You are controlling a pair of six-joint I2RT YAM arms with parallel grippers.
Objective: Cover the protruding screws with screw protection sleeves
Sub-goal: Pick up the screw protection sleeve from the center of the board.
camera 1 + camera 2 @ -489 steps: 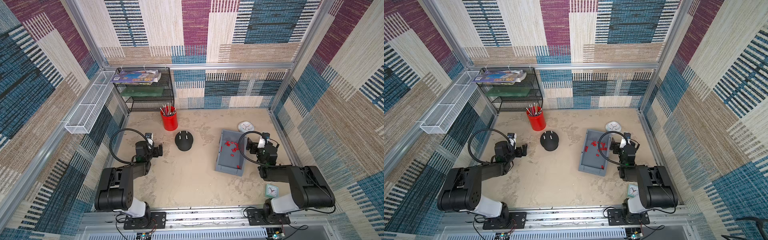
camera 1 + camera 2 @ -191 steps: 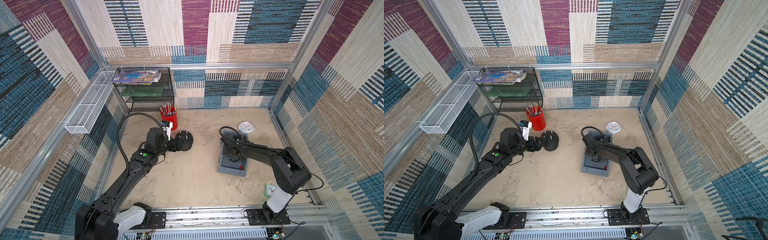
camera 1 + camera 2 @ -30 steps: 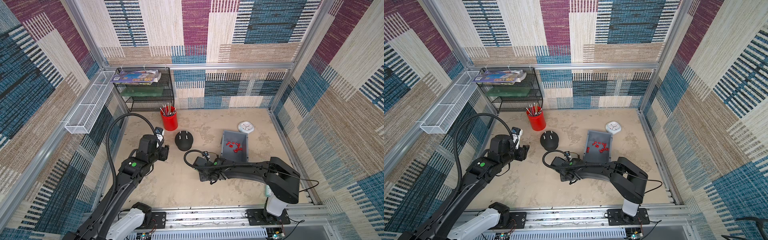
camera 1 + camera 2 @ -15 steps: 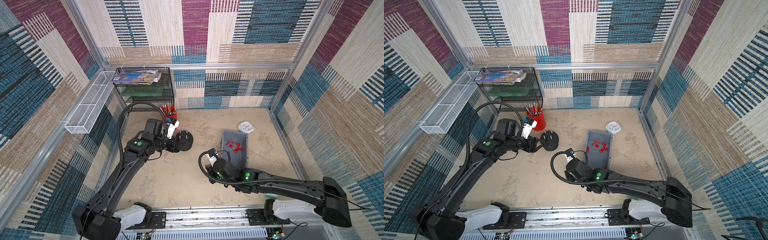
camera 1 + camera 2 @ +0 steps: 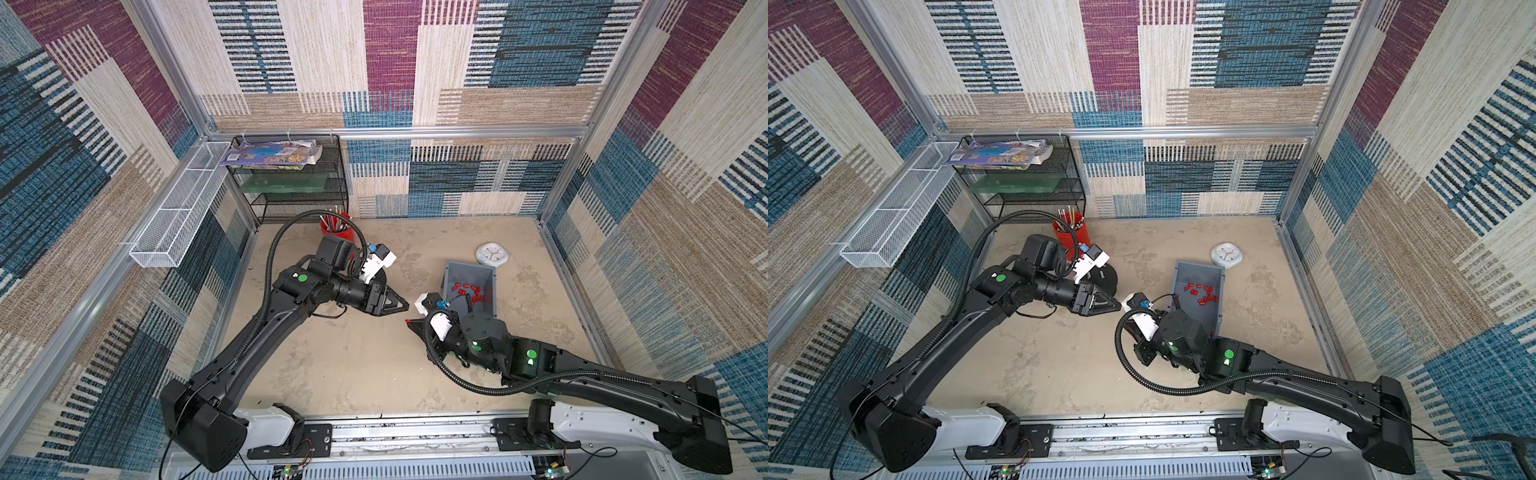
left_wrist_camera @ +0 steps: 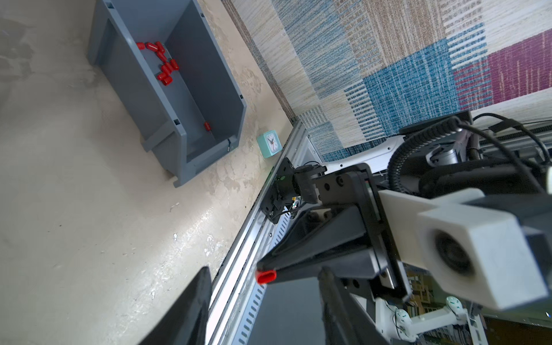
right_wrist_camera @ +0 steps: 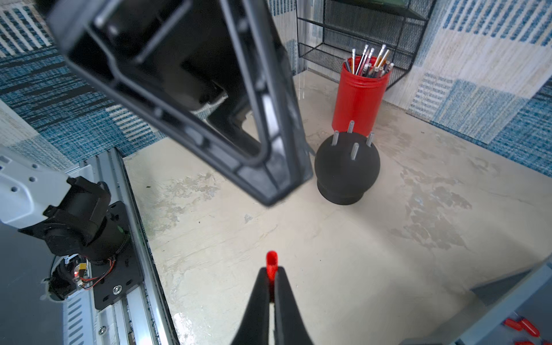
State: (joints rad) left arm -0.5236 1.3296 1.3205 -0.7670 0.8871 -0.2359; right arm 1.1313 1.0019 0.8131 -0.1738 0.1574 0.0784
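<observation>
Beige tabletop [image 5: 353, 365]: my right gripper [image 7: 271, 271] grasps one sleeve [image 7: 271, 259], protruding past the tips, presumably to slide over the screws [image 7: 354, 150]; left gripper [image 5: 403, 306] jaws stand apart, empty.

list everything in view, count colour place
screw protection sleeves: about twelve, red, in the bin
held sleeve: 1, red, in right gripper
bin: 1, grey, on tabletop
protruding screws: 4, silver, bare, on dome base
dome base: 1, black, beside cup
cup: 1, red, holds pencils, by wire shelf
round clock: 1, white, behind bin
square clock: 1, teal, by front rail
wire shelf: 1, black, back corner
wire basket: 1, white, side wall
left gripper: 1, black, open, facing held sleeve
right gripper: 1, black, shut on held sleeve
</observation>
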